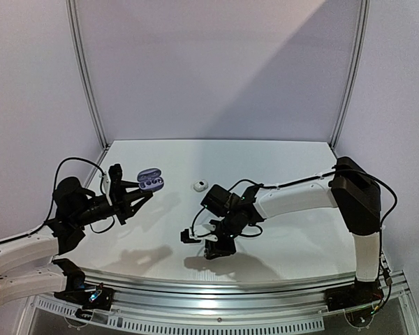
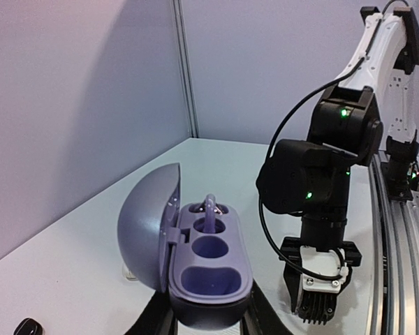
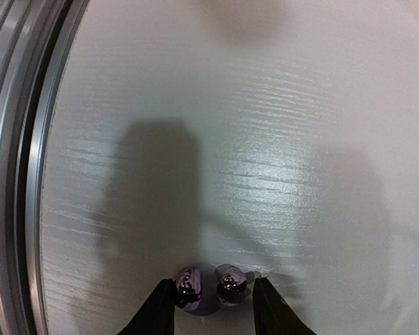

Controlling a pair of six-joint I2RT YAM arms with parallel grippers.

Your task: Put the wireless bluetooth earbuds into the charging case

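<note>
My left gripper (image 1: 136, 195) is shut on an open purple charging case (image 1: 151, 182) and holds it above the table. In the left wrist view the case (image 2: 209, 279) has its lid swung left. A purple earbud (image 2: 209, 209) sits in the far slot, and the near slot is empty. My right gripper (image 1: 216, 246) points down close over the table near the front. In the right wrist view its part-open fingers have a purple-and-black earbud (image 3: 195, 289) between their tips (image 3: 213, 293). The right gripper also shows in the left wrist view (image 2: 314, 307).
A small white item (image 1: 200, 185) lies on the table behind the right gripper and shows behind the case lid (image 2: 129, 272). A small black earbud (image 2: 28, 326) lies on the table at the lower left. A metal rail (image 3: 28, 174) runs along the table's front edge.
</note>
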